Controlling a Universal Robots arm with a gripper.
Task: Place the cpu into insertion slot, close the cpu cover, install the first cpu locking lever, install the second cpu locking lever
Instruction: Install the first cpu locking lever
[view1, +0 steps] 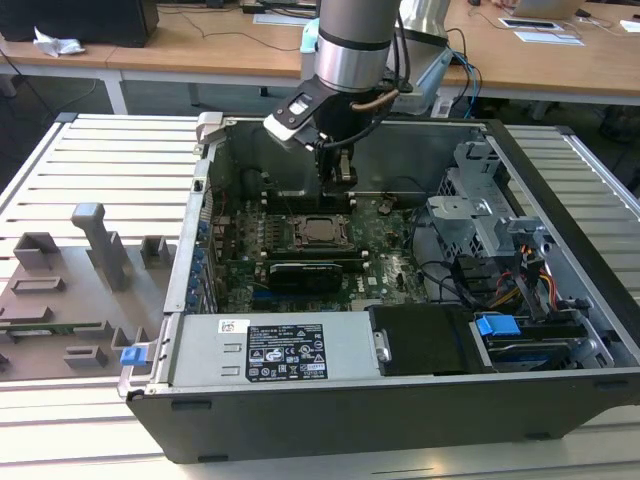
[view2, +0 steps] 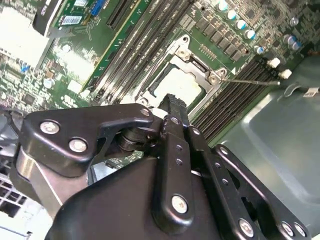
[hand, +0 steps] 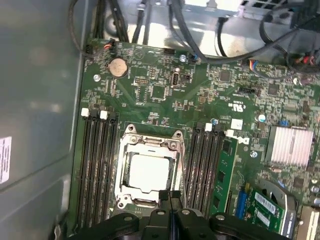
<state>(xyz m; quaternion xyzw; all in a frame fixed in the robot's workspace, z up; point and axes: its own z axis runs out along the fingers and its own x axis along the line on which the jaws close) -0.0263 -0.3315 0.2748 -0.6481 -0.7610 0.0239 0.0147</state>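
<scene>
The cpu (hand: 148, 171) lies flat in the insertion slot (hand: 126, 175), its pale silver top showing. The cpu cover (hand: 150, 141) lies down over the slot, framing the chip in its square window. My gripper (hand: 170, 196) hovers just off one edge of the socket with its black fingers shut together and nothing between them. In the second wrist view the gripper (view2: 172, 105) hangs above the cpu (view2: 179, 85), and a thin metal lever rod (view2: 250, 81) sticks out sideways from a corner of the cover (view2: 197, 67). In the exterior view the gripper (view1: 338, 178) hangs a short way above the cpu (view1: 321, 231).
Long black memory slots (hand: 95, 165) flank the socket on both sides. A finned heat sink (hand: 289, 145) and cables sit nearby. The grey case wall (hand: 40, 125) stands close. A power supply (view1: 270, 350) and drive cage (view1: 480, 210) fill the case. A grey fixture plate (view1: 70, 290) lies outside.
</scene>
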